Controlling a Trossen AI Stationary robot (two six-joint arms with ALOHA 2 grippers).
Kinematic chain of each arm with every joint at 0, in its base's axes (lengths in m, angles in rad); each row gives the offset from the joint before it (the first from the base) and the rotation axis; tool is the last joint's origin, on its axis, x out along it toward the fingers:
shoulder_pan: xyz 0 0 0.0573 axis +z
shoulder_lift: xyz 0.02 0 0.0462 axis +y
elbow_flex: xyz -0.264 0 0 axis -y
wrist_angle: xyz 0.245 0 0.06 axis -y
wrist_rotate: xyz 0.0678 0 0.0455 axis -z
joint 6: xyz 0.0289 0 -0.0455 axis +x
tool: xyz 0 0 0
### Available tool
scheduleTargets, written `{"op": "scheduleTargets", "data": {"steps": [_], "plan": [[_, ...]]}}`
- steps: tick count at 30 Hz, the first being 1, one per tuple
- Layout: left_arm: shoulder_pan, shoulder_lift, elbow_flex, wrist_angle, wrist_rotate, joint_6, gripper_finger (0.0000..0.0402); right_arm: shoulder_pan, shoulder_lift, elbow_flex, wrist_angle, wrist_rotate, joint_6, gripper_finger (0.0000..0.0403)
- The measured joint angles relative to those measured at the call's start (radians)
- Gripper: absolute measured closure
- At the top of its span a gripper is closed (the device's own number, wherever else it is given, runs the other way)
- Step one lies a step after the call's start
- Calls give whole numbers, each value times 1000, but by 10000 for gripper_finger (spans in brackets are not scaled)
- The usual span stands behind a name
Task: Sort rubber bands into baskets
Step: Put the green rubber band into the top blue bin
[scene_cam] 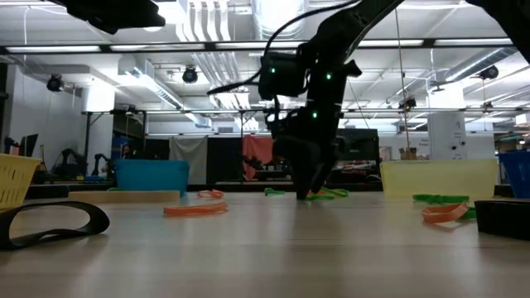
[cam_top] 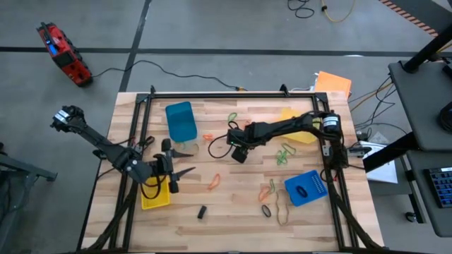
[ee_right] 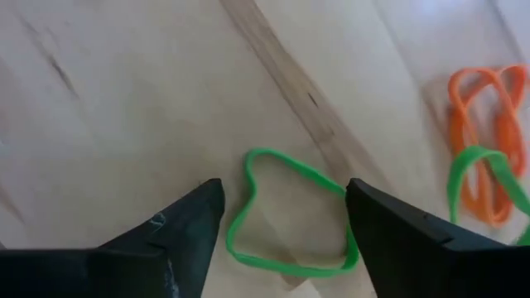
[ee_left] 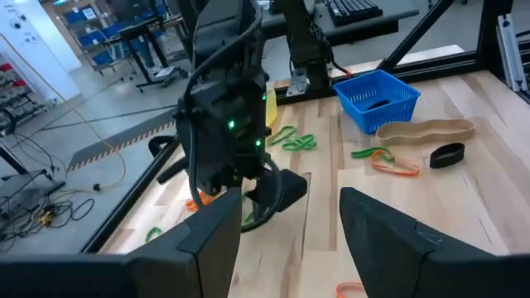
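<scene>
My right gripper (ee_right: 286,194) points down at the table's middle (cam_top: 239,151), open. Its two fingers stand on either side of a green rubber band (ee_right: 286,217) that lies flat on the wood. An orange band (ee_right: 484,116) and another green one (ee_right: 489,178) lie close by. My left gripper (cam_top: 191,160) hangs open above the table's left part, over a yellow basket (cam_top: 155,197), with nothing between its fingers (ee_left: 219,240). More rubber bands lie scattered: green (cam_top: 284,152), orange (cam_top: 214,182), black (cam_top: 266,210) and tan (cam_top: 282,209).
A blue basket (cam_top: 181,120) stands at the far left, another blue basket (cam_top: 305,187) at the near right, and a yellow basket (cam_top: 296,121) lies partly under my right arm. A small black rubber band lies near the front edge. A black frame (cam_top: 233,94) rims the table.
</scene>
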Motion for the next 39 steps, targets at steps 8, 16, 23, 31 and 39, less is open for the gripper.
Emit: {"op": "scheduleTargets", "data": {"steps": [8,16,23,31,39], "plan": [[21,-13,-1,0,-2,21,213,-8,19,-1,12,-19,-37,225],[69,12,-2,0,-2,47,213,20,14,-12,37,-7,-83,375],[76,45,0,14,68,45,213,95,-141,-111,123,-28,-125,394],[132,67,-34,150,348,162,212,142,-432,-425,727,-427,-229,394],[215,138,-35,278,534,173,212,169,-498,-539,1049,-454,-318,394]]}}
